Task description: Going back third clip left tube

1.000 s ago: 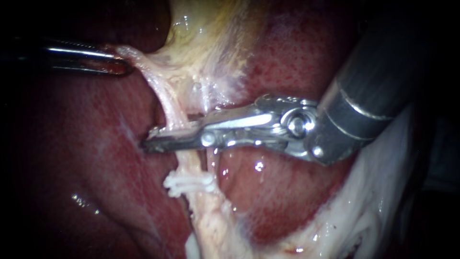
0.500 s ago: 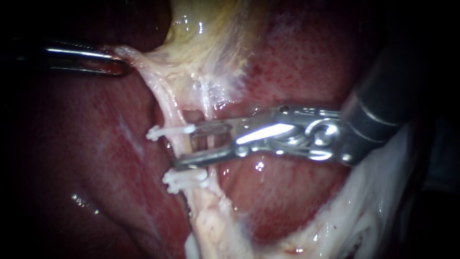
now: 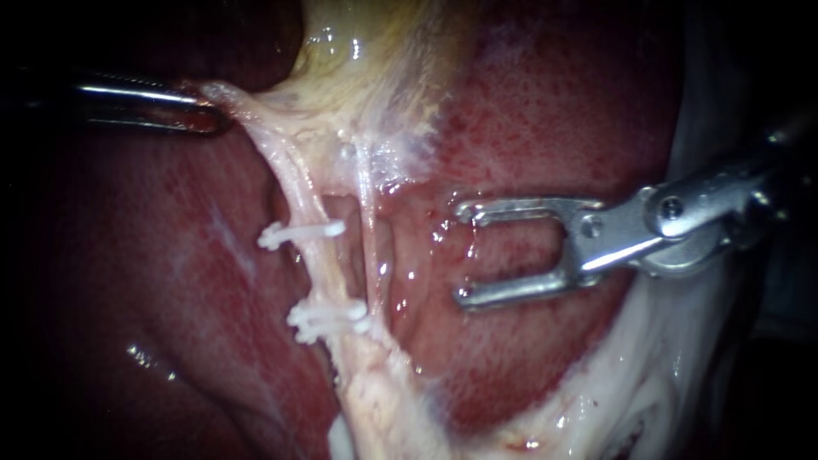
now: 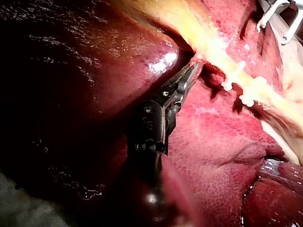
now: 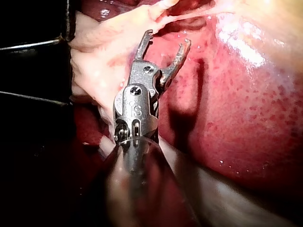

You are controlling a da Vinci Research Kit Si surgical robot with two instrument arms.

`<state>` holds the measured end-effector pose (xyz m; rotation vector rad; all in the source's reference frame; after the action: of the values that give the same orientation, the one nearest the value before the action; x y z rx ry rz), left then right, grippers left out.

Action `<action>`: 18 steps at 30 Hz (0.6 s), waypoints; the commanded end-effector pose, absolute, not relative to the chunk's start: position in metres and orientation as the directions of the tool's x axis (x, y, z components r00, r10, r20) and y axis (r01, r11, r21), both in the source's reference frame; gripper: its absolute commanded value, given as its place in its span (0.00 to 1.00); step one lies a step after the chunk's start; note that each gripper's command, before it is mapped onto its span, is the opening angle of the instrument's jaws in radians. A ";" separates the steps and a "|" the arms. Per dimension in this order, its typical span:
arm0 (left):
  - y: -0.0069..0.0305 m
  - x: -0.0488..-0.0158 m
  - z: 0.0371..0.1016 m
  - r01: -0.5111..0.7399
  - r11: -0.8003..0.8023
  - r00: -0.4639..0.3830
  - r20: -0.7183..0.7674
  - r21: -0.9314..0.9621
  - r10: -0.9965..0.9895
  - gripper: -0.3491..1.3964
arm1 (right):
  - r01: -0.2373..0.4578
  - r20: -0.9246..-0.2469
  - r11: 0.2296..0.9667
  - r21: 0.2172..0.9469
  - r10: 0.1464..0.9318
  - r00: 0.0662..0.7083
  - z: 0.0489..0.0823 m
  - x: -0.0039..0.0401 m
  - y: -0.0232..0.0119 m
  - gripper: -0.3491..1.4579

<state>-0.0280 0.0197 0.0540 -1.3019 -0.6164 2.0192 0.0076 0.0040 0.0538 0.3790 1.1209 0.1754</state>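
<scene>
we see the liver filling the view, dark red and wet. over it the left tube runs pale and taut, from upper left down toward lower right. our right instrument hangs over the liver, well apart from the tube, its jaws wide open and empty, tips pointing at the tube. our left instrument has its jaws clamped on pale tissue at the tube's upper end. the upper clip is white and slim, lying almost level across the tube, knobbed end leftward. the lower clips bunch farther down the tube.
</scene>
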 end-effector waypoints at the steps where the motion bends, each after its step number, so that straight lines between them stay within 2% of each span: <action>1: 0.0197 -0.0280 0.0539 -0.266 -0.679 -0.296 -0.612 -0.684 0.733 0.00 | 0.051 -0.842 0.923 0.382 0.324 0.432 0.0538 0.0074 0.0040 0.47; 18: 0.0188 -0.0304 0.0584 -0.271 -0.691 -0.296 -0.625 -0.670 0.722 0.00 | 0.057 -0.843 0.923 0.381 0.321 0.432 0.0536 0.0064 0.0036 0.47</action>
<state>-0.0306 0.0187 0.0587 -1.3092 -0.5960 2.0304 0.0064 0.0036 0.0536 0.3810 1.1192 0.1698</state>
